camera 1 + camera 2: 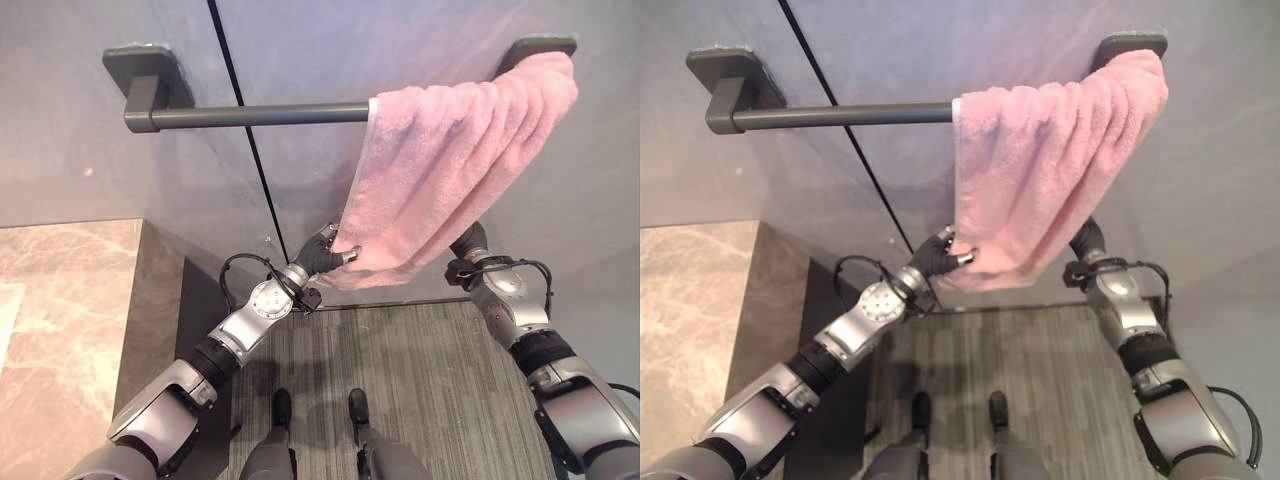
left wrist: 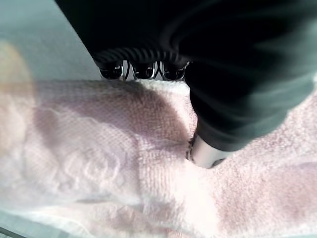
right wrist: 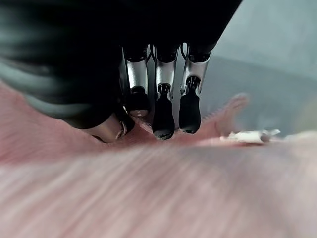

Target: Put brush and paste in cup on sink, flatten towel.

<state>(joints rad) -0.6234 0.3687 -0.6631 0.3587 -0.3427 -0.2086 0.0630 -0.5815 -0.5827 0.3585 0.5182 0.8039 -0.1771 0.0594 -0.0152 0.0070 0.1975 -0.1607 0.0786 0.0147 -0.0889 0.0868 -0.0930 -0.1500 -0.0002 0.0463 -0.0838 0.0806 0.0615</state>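
Both hands (image 1: 330, 252) (image 3: 148, 111) pinch the pink towel (image 1: 450, 170) bunched on a grey-wall rail (image 1: 250, 116).

even, soft light in the eye views; both wrist views blurred, partly shadowed.

Pink towel (image 1: 450, 170) bunched at right end of dark wall rail (image 1: 250, 115), left hand (image 1: 325, 254) pinching its lower left edge, right hand (image 1: 467, 241) partly behind towel, marble counter (image 1: 60, 310) at left
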